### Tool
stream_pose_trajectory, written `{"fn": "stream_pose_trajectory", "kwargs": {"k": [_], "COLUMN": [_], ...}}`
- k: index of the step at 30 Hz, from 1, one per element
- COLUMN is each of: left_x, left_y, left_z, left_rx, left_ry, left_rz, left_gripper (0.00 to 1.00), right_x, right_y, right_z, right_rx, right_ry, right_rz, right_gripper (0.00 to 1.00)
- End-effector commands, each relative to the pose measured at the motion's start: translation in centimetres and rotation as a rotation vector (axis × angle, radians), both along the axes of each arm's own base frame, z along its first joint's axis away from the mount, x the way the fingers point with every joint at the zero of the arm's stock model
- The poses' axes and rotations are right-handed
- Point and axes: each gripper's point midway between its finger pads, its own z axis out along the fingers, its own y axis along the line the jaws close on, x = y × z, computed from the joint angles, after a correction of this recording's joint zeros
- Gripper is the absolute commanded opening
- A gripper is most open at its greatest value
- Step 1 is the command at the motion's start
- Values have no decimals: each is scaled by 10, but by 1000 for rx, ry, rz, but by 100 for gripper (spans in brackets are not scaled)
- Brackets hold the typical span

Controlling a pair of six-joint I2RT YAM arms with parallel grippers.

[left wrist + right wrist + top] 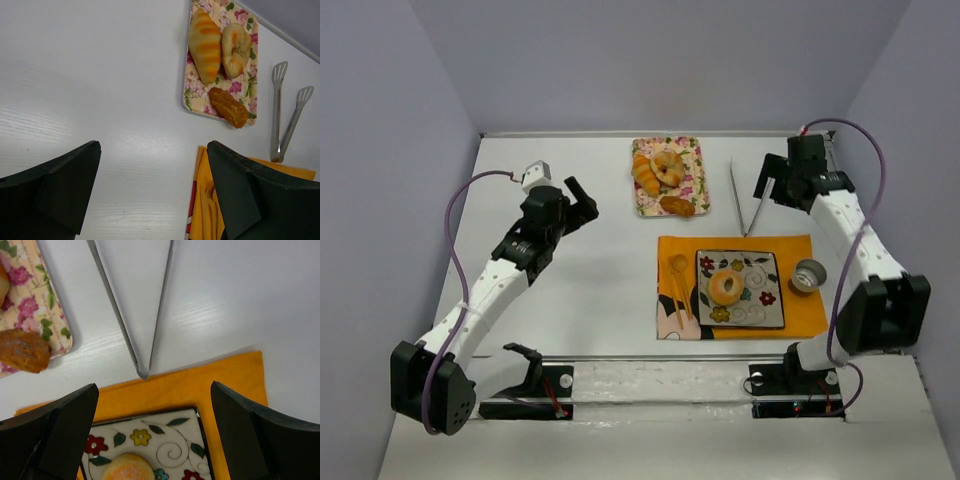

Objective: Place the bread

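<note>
The bread (726,288), a smooth golden ring, lies left of the middle of the square flowered plate (766,312) on the orange mat (800,250). Its top edge shows at the bottom of the right wrist view (131,469), on the plate (175,450). My right gripper (767,181) (155,390) hangs open and empty above the mat's far edge, behind the plate. My left gripper (585,203) (152,150) is open and empty over bare table to the left of the mat.
Metal tongs (748,200) (115,305) lie just beyond the mat. A floral tray (692,150) at the back holds a croissant (205,45), a pale ring pastry (236,47) and a brown pastry (228,106). A metal cup (809,275) and wooden cutlery (678,285) sit on the mat.
</note>
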Motion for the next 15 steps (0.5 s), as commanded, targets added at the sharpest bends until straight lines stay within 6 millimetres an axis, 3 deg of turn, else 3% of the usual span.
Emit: {"fn": "stream_pose_trajectory", "kwargs": {"k": [1, 2, 7, 15], "left_x": [-2, -2, -4, -8], "left_y": [18, 20, 26, 27], "left_z": [14, 14, 20, 23], "left_rx": [3, 2, -9, -32], "left_ry": [-72, -75, -101, -118], "left_rz": [87, 98, 131, 138], "left_gripper": [99, 99, 99, 99], "right_x": [-49, -68, -102, -113], "right_y": [3, 3, -3, -10], "right_z": [13, 10, 9, 11], "right_rx": [96, 117, 135, 116], "right_ry": [-120, -150, -230, -281], "right_rz": [-58, -66, -97, -117], "right_gripper": [99, 100, 100, 100]}}
